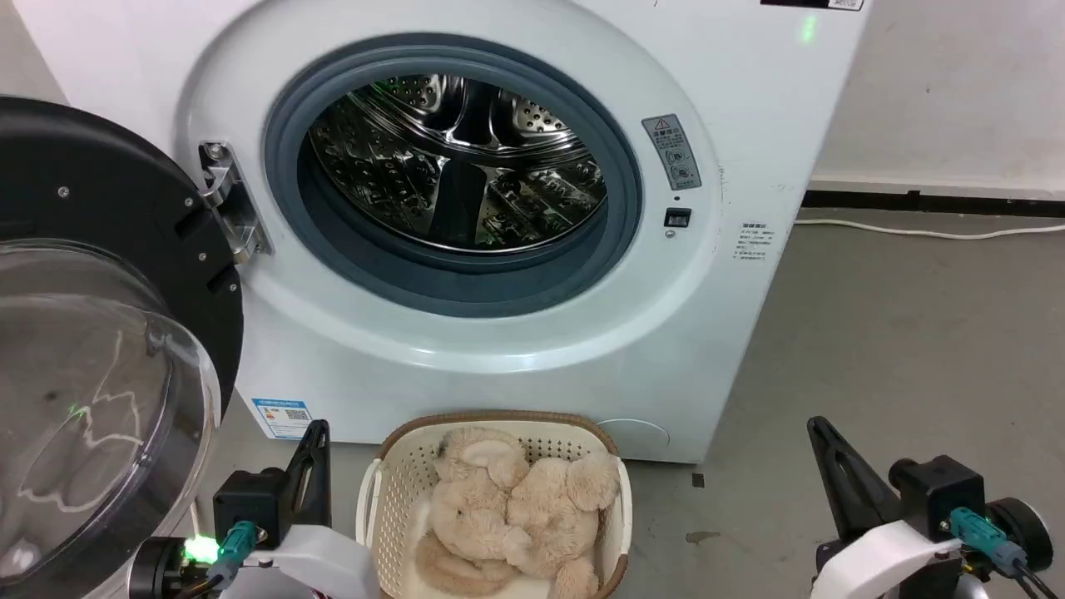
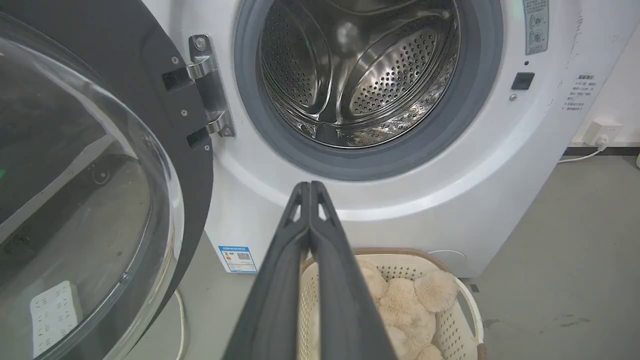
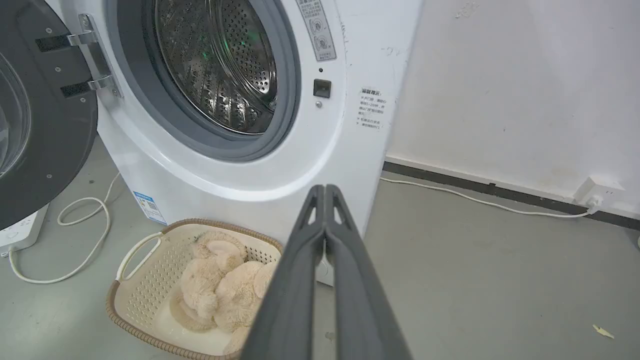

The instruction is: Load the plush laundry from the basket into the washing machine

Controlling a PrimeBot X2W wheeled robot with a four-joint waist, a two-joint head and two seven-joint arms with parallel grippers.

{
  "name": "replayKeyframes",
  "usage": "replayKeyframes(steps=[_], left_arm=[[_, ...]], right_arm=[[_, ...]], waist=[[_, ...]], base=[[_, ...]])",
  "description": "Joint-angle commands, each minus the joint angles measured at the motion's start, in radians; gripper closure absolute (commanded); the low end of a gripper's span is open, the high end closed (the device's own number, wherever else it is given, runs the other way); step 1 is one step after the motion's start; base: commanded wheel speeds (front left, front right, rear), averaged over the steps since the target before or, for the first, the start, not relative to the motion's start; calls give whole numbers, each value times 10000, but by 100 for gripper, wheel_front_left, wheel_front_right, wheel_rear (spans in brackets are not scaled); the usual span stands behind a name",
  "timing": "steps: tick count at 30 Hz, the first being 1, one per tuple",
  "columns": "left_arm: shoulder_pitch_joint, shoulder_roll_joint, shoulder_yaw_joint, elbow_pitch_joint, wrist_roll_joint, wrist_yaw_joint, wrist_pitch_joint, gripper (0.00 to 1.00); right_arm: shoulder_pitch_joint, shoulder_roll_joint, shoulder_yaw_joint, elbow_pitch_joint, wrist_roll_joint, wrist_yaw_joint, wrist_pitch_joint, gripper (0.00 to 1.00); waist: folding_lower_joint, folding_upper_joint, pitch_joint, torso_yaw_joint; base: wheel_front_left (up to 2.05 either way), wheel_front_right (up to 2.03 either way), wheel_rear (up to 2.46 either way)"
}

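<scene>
L gripper (image 2: 310,186) and R gripper (image 3: 325,187) are up close, each w/ fingers pressed tight together and nothing pinched, one on either side of the basket (image 1: 491,416). The plush laundry (image 1: 507,507) lies curled inside the basket, which sits on the floor (image 1: 899,349) at the foot of the washing machine (image 1: 732,333), just below its round opening. The door (image 1: 108,208) hangs wide open at left, shiny drum (image 1: 458,158) on show.

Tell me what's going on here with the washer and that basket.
Nothing is being handled yet. The plush bear lies in the basket on the floor in front of the washing machine, whose door is swung open and whose drum looks empty. The left end effector and right end effector are both shut, one on each side of the basket, holding nothing.
</scene>
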Motion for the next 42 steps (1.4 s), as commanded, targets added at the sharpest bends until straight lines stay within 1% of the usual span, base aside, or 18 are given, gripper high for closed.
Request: replayKeyframes(steps=[1,33,34,42], left_arm=[[-147,-1,11,-49,28,28,3,100],[-147,-1,11,-49,28,28,3,100],[2,0,-5,2,-1,-2,-2,0],[15,0,-104,3,-20,11,-102,0]], right_arm=[[-120,-1,-14,-43,-51,6,3,100],[-120,-1,-14,-43,-51,6,3,100],[1,0,3,2,4,0,-2,0],[52,0,-52,-11,138,0,-102,0]], waist=[[0,0,0,0],[0,0,0,0],[0,0,0,0],[0,0,27,0]], base=[[0,0,0],[0,0,0],[0,0,0],[0,0,0]])
